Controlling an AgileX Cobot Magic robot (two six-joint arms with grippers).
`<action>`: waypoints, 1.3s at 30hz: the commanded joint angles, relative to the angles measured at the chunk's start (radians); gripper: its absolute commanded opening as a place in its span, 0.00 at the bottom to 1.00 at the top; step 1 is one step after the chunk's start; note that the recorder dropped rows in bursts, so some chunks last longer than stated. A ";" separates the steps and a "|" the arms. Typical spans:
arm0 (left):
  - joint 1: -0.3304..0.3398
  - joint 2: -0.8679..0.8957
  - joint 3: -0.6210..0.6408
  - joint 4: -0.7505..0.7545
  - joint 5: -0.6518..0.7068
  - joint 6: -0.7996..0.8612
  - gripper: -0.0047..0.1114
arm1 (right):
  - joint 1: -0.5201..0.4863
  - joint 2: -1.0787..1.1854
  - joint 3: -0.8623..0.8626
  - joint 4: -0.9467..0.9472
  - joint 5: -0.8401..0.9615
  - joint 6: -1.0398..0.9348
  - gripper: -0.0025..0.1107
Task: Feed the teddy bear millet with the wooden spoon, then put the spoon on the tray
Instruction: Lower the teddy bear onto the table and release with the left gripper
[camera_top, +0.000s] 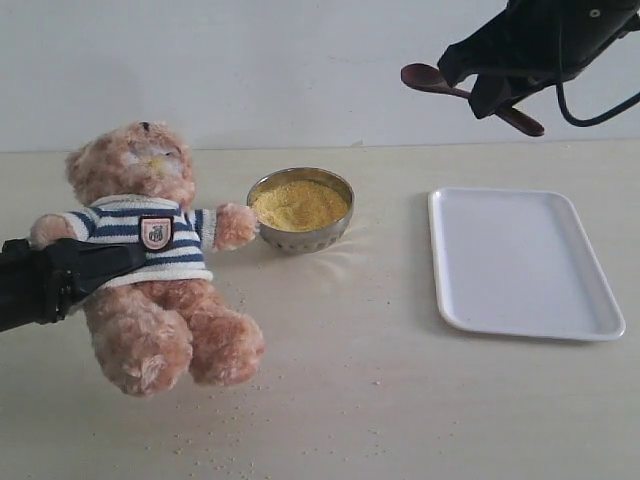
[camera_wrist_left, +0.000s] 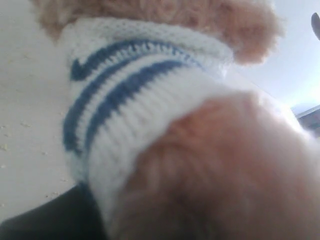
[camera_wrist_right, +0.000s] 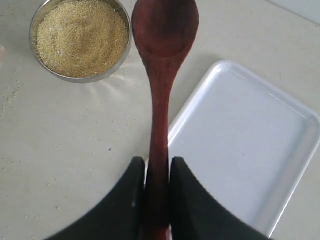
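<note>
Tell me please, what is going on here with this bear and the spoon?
The robot's left end effector grips the teddy bear around the body, next to the steel bowl of millet. The right end effector is shut on the handle of the wooden spoon and holds it in the air, above the table. The spoon looks empty. The tray has nothing on it, and stray grains lie on the table near the bear's legs.
</note>
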 joint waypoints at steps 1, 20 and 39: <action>-0.003 -0.009 -0.011 -0.015 0.054 0.061 0.08 | -0.005 -0.011 0.004 0.007 -0.013 -0.011 0.02; -0.003 0.020 -0.011 -0.105 0.141 0.100 0.78 | -0.005 -0.011 0.004 0.030 -0.009 -0.025 0.02; 0.106 -0.054 -0.011 -0.093 0.276 0.093 0.90 | -0.005 -0.011 0.004 0.030 -0.004 -0.029 0.02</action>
